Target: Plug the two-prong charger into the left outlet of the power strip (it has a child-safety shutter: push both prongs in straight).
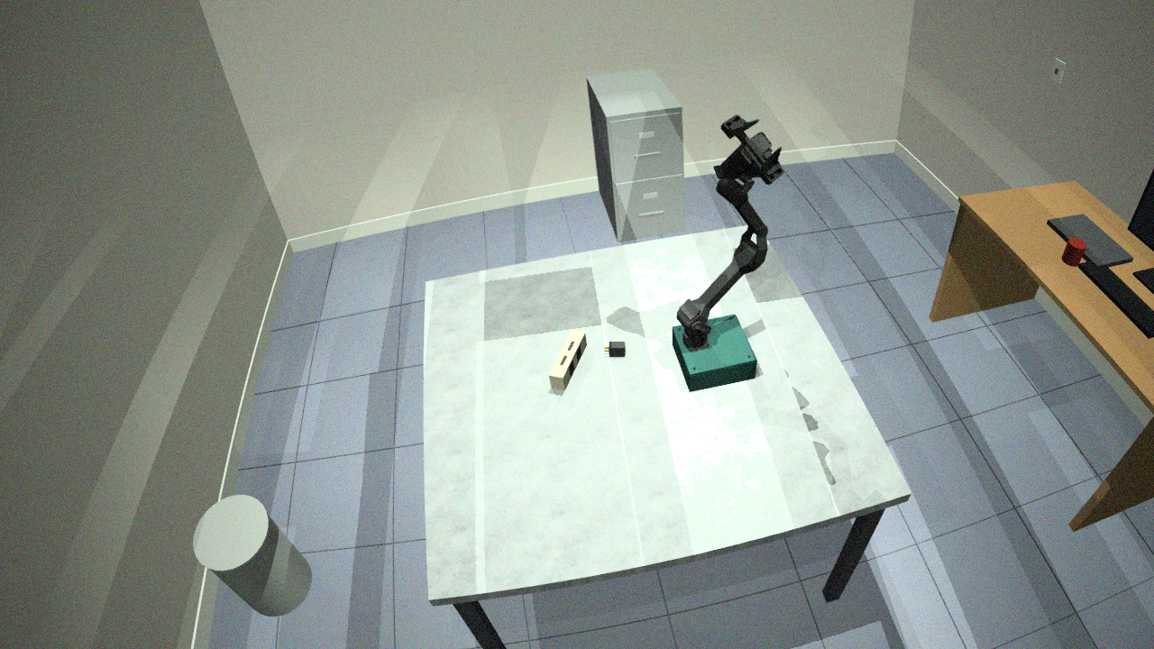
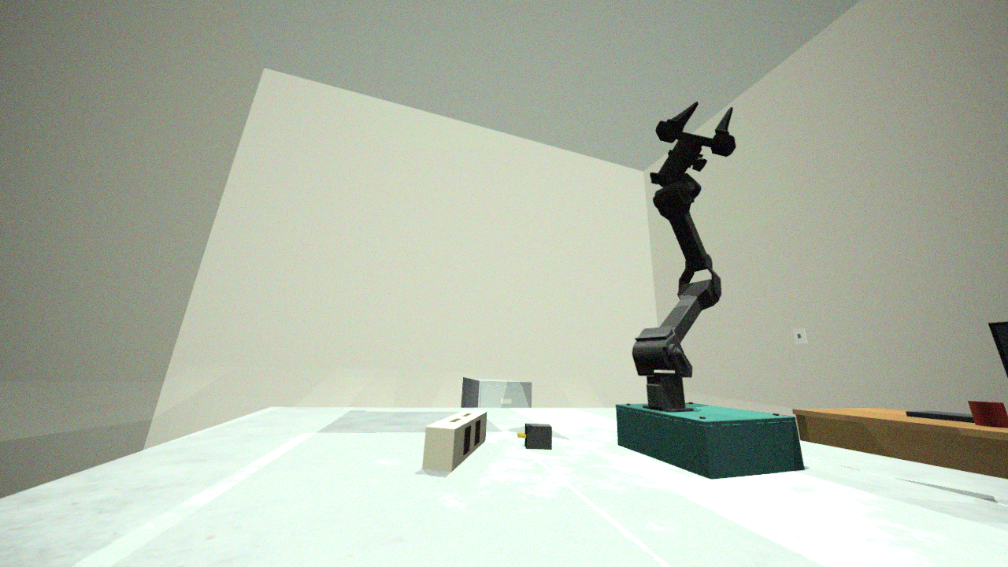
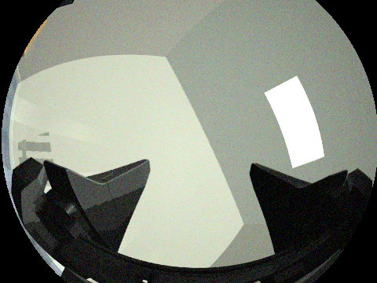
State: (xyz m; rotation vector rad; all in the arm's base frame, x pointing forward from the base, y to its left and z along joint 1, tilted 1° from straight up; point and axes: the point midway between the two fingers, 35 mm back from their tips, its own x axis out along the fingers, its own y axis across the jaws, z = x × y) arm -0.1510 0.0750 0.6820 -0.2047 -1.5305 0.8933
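Top view first: the pale table [image 1: 532,484] [image 2: 282,507] has plenty of room around the gear, and both the charger [image 1: 617,349] [image 2: 539,436] and the power strip [image 1: 568,361] [image 2: 450,444] sit well in from the table's edges. The green base block [image 1: 734,342] [image 2: 746,440] is also well inboard of the near edge, and there's a gap of bare tabletop between it and the charger. Count-wise it's one charger, one strip with two dark outlets on its side, one arm [image 1: 726,278] [image 2: 687,239], plus one filing cabinet [image 1: 649,161] [image 2: 504,393] behind the table and one red cup [image 1: 1074,251] [image 2: 988,413] on the wooden desk [image 1: 1016,233] [image 2: 880,430]. The charger lies on the table between strip and base block, brass prongs facing the strip but not touching it, so it's unplugged. The gripper [image 1: 769,143] [image 2: 713,107] [image 3: 201,168] is way up above the charger's level and off toward the base side, tips pointing upward, fingers spread wide with nothing between them.
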